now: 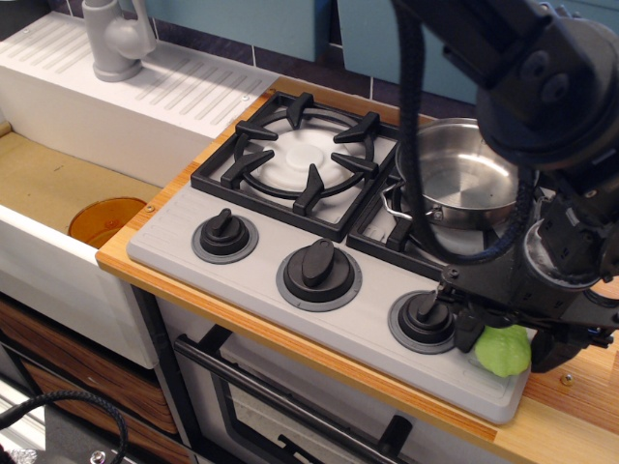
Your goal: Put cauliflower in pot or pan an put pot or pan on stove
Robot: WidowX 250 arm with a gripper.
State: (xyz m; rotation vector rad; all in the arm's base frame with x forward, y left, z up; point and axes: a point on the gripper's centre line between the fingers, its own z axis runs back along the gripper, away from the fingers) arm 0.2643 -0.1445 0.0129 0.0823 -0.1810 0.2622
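Observation:
The light-green cauliflower (pixel 503 350) lies on the front right corner of the grey stove (pixel 251 275), just right of the right-hand knob (pixel 423 319). My gripper (pixel 505 346) is down over it. Its two black fingers (pixel 467 331) stand on either side of the cauliflower and press against it, and the piece still rests on the stove top. The shiny steel pot (pixel 464 184) stands empty on the right burner, behind the gripper. The arm and its cable partly hide the pot.
The left burner grate (pixel 305 155) is bare. An orange dish (pixel 104 220) lies in the sink (pixel 48 184) at left, with a grey tap (pixel 116 39) behind it. The wooden counter edge (pixel 571 387) runs right of the stove.

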